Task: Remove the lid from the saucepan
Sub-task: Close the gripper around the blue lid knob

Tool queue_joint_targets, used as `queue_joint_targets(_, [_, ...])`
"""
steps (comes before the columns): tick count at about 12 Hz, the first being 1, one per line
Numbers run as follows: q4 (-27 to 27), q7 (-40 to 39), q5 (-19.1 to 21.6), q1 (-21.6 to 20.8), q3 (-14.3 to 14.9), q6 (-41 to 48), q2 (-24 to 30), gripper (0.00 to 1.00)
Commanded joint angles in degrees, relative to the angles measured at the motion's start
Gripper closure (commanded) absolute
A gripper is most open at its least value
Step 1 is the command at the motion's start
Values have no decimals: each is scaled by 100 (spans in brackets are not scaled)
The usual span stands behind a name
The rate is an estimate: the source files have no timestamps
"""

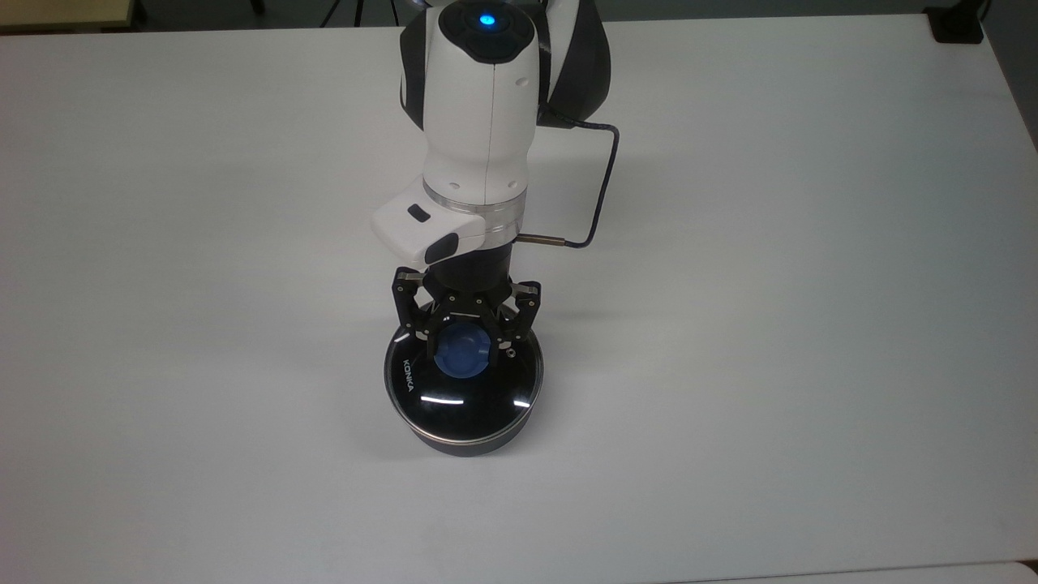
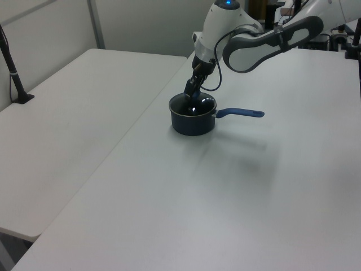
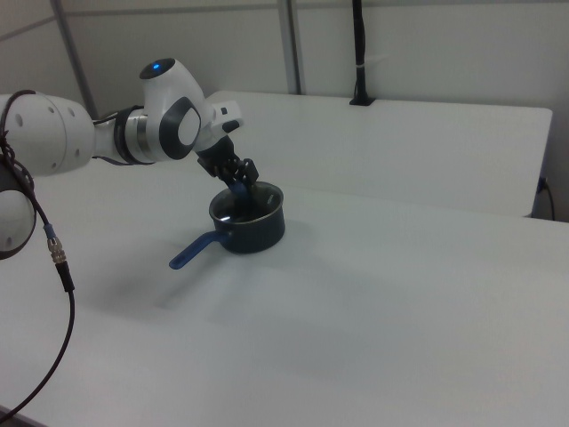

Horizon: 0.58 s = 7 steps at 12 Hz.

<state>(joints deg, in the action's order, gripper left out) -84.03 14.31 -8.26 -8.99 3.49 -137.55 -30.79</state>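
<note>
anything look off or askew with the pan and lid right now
Nothing stands out. The lid sits flat and centred on the saucepan, which stands upright on the table. The hand is closing on the lid's blue knob. No spills or damage.

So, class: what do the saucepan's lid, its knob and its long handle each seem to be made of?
The lid: likely clear glass, glossy, with sharp light glints, the pan's dark inside showing through, and a thin metal-looking rim.
The knob: smooth blue, probably plastic or silicone.
The handle: matte blue, probably plastic or a coated grip.
The saucepan body: dark, dull, probably coated metal.
</note>
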Motion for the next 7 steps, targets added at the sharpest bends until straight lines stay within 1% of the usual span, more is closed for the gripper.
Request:
queue_joint_targets(1, [89, -121, -35, 38, 29, -71, -41, 57])
queue_joint_targets(3, [89, -130, 17, 47, 29, -44, 64, 58])
queue_joint_targets(4, [54, -122, 17, 47, 29, -1, 212, 58])
queue_joint_targets(7, [-498, -104, 17, 152, 38, 411, 783, 58])
